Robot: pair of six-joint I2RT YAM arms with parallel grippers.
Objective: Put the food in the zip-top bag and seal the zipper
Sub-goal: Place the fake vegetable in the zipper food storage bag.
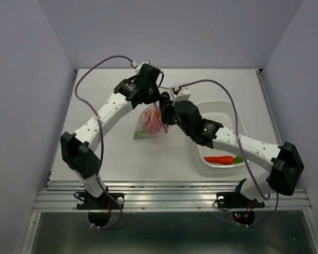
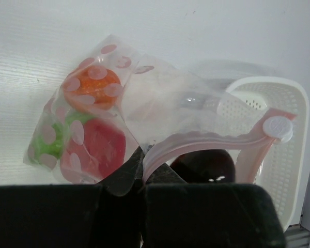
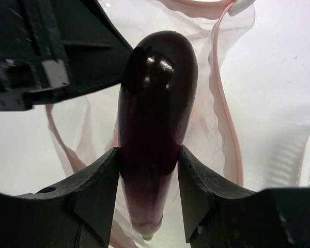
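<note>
the left pincer (image 2: 140,181) is clamped on the zip-top bag (image 2: 165,106) beside its zipper (image 2: 206,138). the right pincer (image 3: 147,173) grips the purple eggplant (image 3: 156,93) at the bag's open mouth.

Dotted bag (image 2: 150,103) open, eggplant (image 3: 155,129) at mouth

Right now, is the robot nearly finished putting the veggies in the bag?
About halfway. Done: the pumpkin, red pepper and green pod sit inside the bag. In hand: the left gripper pinches the bag's edge while the right gripper holds the eggplant at its open mouth. Left: the carrot lies in the basket, and the zipper is unsealed.
</note>
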